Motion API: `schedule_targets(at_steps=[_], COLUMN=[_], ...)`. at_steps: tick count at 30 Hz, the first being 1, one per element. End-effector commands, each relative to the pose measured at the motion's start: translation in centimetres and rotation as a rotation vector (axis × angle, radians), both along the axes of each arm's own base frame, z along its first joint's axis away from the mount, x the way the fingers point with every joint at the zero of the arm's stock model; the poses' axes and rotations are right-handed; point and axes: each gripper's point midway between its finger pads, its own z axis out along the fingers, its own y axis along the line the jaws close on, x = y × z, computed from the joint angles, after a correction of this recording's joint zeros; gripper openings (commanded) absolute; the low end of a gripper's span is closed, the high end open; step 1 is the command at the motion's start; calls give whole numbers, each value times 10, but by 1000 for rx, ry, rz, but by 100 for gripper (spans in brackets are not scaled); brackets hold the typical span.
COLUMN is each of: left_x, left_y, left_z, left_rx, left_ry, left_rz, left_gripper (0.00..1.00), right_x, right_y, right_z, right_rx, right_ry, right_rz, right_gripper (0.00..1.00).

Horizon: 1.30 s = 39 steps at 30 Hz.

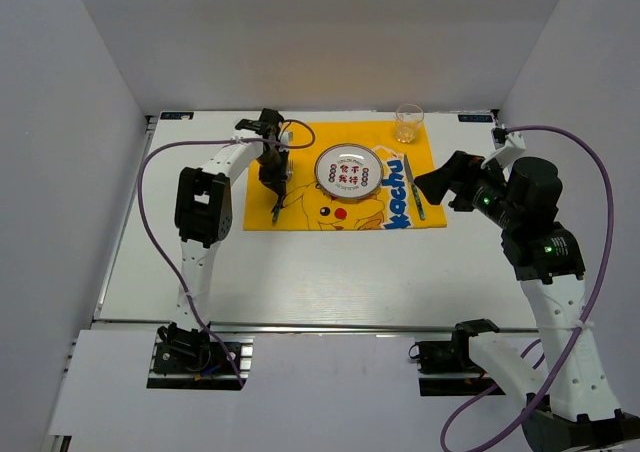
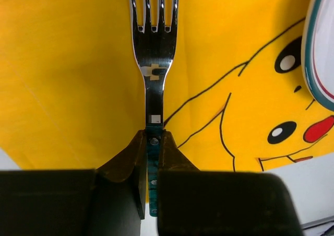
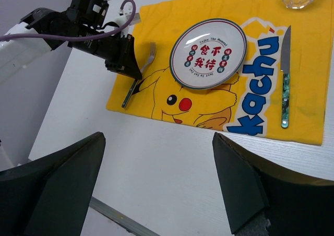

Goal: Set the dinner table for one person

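The white dinner table (image 1: 300, 272) carries a yellow cartoon placemat (image 1: 310, 212). On the mat are a round patterned plate (image 1: 348, 170), a green-handled knife (image 1: 412, 185) right of it, and a clear glass (image 1: 408, 123) at the far right corner. My left gripper (image 2: 153, 142) is shut on the green handle of a fork (image 2: 154, 63), which is low over the mat's left side, tines pointing away. In the top view it (image 1: 276, 190) is left of the plate. My right gripper (image 3: 156, 163) is open and empty above the bare table, near the knife (image 3: 285, 79).
White walls enclose the table on three sides. A metal rail (image 1: 300, 324) runs along the near edge. The left arm (image 3: 62, 27) reaches over the mat's far left corner. Purple cables loop from both arms.
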Motion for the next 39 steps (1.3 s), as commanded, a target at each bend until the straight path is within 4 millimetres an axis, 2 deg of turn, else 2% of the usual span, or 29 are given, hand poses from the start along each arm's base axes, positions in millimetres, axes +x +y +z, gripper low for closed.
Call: schedule_targets(at_steps=[1,5,9,11,20,29,37,38,39], left_x=[21,25,20,16,13,7,1,1,1], left_y=[0,3,2,-5,-1,-8,-11,-10,-10], left_z=[25,25,20,23,11,17,6,6,6], left_rx=[-8,11,6,-14,6,-15,-6,-3,1], left_ry=[-93,-104,-85,-85,-64,-69,-37,-36,-36], left_rz=[36,51,53,45,64,43,47,50,50], left_gripper=[0,0,0,0,0,0,0,3,14], right_x=[-2,-2,-1,0,-1,0,-2,-2,-2], right_y=[1,0,0,0,1,2,1,1,1], right_z=[4,3,2,0,0,1,4,4,4], right_rx=[-13,-19,-20,-18,-18,-11,-15,-16,-16], right_ry=[-28,-26,-25,-21,-23,-22,-27,-27,-29], right_rz=[18,15,17,18,19,24,22,22,24], right_gripper=[89,89,89,89,89,89,89,89,89])
